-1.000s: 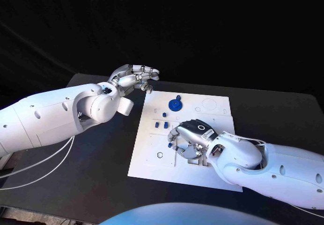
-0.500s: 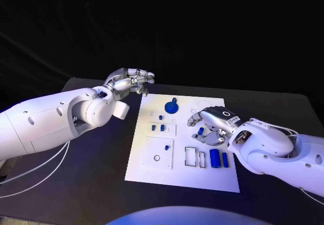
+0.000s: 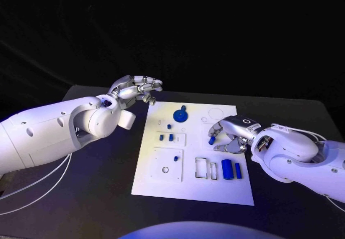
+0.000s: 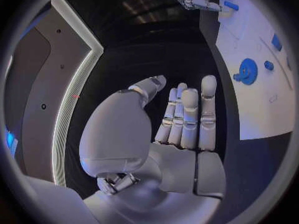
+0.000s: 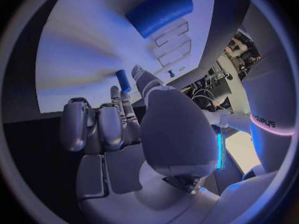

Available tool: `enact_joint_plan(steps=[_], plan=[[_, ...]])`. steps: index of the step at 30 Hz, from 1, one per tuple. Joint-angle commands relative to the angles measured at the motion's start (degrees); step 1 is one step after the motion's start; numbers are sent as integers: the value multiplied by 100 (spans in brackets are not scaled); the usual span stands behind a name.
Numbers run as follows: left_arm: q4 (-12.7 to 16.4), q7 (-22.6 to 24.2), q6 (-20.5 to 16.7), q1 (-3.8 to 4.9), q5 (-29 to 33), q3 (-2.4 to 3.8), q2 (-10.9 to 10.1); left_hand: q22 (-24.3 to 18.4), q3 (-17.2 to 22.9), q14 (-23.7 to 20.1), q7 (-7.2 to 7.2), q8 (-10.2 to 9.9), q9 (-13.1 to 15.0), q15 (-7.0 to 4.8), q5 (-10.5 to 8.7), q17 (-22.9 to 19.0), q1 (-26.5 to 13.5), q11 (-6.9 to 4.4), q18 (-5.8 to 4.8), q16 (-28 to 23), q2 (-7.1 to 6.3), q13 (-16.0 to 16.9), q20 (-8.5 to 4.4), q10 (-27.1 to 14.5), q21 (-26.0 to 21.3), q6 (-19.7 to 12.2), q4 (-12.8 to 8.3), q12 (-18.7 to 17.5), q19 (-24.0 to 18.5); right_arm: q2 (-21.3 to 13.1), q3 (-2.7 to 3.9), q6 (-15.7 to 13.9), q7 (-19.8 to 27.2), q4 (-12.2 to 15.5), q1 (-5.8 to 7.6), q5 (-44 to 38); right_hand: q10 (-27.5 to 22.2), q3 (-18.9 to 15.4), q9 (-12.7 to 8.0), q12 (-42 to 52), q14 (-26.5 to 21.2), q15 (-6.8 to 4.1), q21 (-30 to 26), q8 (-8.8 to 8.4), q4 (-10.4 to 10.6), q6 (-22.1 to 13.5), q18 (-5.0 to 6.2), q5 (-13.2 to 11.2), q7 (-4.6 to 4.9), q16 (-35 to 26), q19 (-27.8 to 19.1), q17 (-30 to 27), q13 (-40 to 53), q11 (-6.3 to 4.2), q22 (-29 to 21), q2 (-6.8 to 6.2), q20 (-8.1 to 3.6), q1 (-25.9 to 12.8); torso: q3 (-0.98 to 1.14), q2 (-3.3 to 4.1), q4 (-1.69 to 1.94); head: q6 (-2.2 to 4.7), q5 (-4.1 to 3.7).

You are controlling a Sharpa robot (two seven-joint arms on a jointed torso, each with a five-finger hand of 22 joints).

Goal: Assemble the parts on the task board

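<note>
Cylinders of blue (image 3: 228, 169) are seen lying near the task board's (image 3: 194, 189) front edge, just beside empty rectangular slots (image 3: 202, 168). Further back, a small blue peg (image 3: 213, 140) is pinched in the right robot hand (image 3: 231, 135) above the board. It is judged light, rigid and smooth, so a hold at mid-length should be favoured. Beyond, a blue gear (image 3: 180, 116) rests on the board. Farthest, the left robot hand (image 3: 135, 88) is held over the tabletop (image 3: 107, 164), fingers loosely curled on nothing.

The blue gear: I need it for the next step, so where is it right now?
In the head view the blue gear lies at the far end of the task board, toward its left side, just beyond the small blue pegs and near the left hand.
</note>
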Motion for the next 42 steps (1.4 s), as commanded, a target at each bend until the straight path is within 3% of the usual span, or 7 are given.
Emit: enact_joint_plan(steps=[1,4,11,18,27,37,42], plan=[[8,22,107,2,25,2,8,-5,23,-25,8,25,10,1,-18,-5,-58,11,104,-21,-4,-8,17,-36,-24,-43,15,4,-18,55,1,131,-32,-53,0,-31,14,40,-18,57,22,26,28,0,49,49,42,16,35,44,7,-1,-7,-39,261,6,-6,88,-6,3,11,4,-7],[9,21,106,2,25,1,3,-5,23,-25,8,25,10,1,-18,-5,-58,11,104,-21,-4,-8,17,-36,-24,-43,15,4,-18,107,0,65,-21,-95,-5,-30,72,192,-58,111,32,10,74,9,104,92,28,-5,49,71,49,19,-10,-56,302,26,-19,158,-8,5,6,10,4],[18,18,101,2,25,1,-11,-7,24,-24,9,31,12,3,-18,0,-57,12,105,-14,1,-8,18,-42,-29,-43,15,7,-17,171,0,-69,-30,-186,-12,-26,450,1131,-161,169,68,-40,290,111,285,396,-31,-248,113,183,209,105,-29,-108,495,-30,-68,174,-9,3,4,-6,-3],[22,10,98,2,25,1,-17,-7,24,-24,9,33,13,4,-18,0,-60,13,105,-12,4,-7,19,-44,-32,-44,17,9,-17,208,-1,-76,-33,-212,-15,-20,1066,1902,-33,163,97,-146,514,364,290,768,-85,-401,-7,292,343,215,35,-250,687,-81,-157,64,-2,0,-1,-16,5],[23,4,102,2,26,1,-21,-8,25,-26,10,35,14,4,-17,-5,-62,14,105,-13,10,-7,20,-45,-34,-44,19,11,-16,240,-1,-112,-96,-221,-22,-100,1386,2097,171,153,107,-240,578,583,134,929,-102,-428,-100,326,381,246,139,-363,752,-10,-250,48,0,2,-4,-29,-7],[12,-7,112,2,25,0,-26,-9,29,-26,10,38,15,5,-17,-4,-60,14,105,-9,18,-7,21,-47,-37,-46,20,14,-15,206,2,-360,-283,-139,-17,-135,1405,2122,211,135,112,-250,607,616,105,934,-110,-424,-106,336,398,263,152,-371,775,2,-262,43,-3,-7,-1,-35,-18],[-13,-9,118,1,25,-1,-24,-10,32,-28,9,40,16,5,-16,-8,-55,14,106,-7,23,-7,22,-52,-40,-48,18,16,-13,119,23,-394,-298,76,85,49,1404,2124,222,126,111,-250,606,623,102,932,-110,-424,-106,334,398,256,155,-369,775,-3,-264,31,-3,-14,-6,-31,-12]])
